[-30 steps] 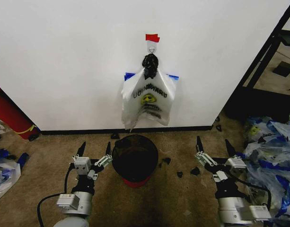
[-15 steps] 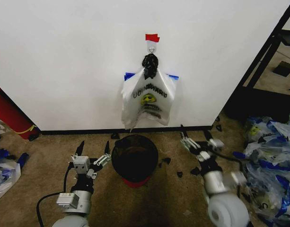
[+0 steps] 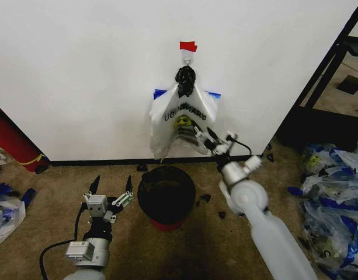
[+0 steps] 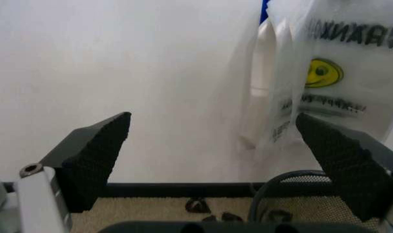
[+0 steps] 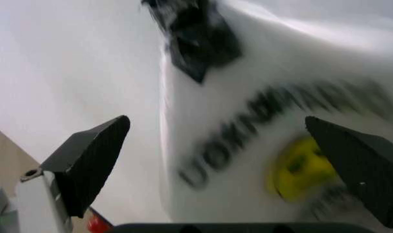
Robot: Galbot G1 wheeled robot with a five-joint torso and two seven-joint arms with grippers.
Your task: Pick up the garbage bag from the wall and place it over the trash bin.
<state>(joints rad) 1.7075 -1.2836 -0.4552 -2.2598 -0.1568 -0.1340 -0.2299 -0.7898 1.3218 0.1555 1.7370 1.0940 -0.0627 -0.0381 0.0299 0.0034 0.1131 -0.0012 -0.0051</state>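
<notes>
Right end effector (image 3: 209, 140) open before garbage bag (image 3: 181, 119) on wall (image 3: 79, 70).

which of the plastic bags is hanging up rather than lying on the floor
The garbage bag with the yellow smiley, hung from the hook on the wall above the trash bin; the other bags lie heaped on the carpet.
</notes>
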